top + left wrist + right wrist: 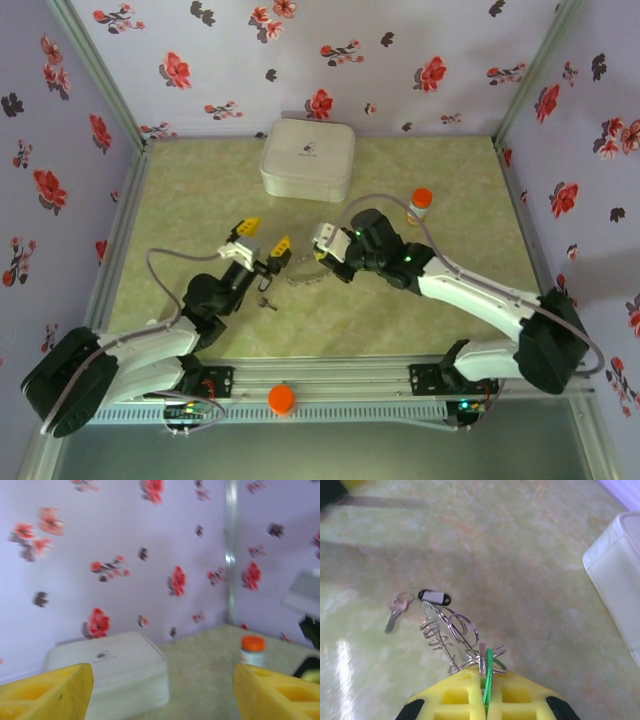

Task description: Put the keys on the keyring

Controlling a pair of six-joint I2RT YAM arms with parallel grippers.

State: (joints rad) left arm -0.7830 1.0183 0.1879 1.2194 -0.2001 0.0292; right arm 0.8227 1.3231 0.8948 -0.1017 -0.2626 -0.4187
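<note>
My right gripper is shut on a bright green tab and a thin metal piece held edge-on beside it. The keyring, a wire loop strung with several small split rings, hangs from that grip clear of the table. A black tag with a white label lies apart from it on the table. A small silver key lies loose on the table just left of it. In the top view the key lies below my left gripper, which is open and empty. The keyring stretches left from my right gripper.
A white rounded-square case stands at the back centre, with an orange-capped bottle to its right. From the left wrist, the case and the bottle lie ahead. Floral walls enclose three sides. An orange knob sits on the front rail.
</note>
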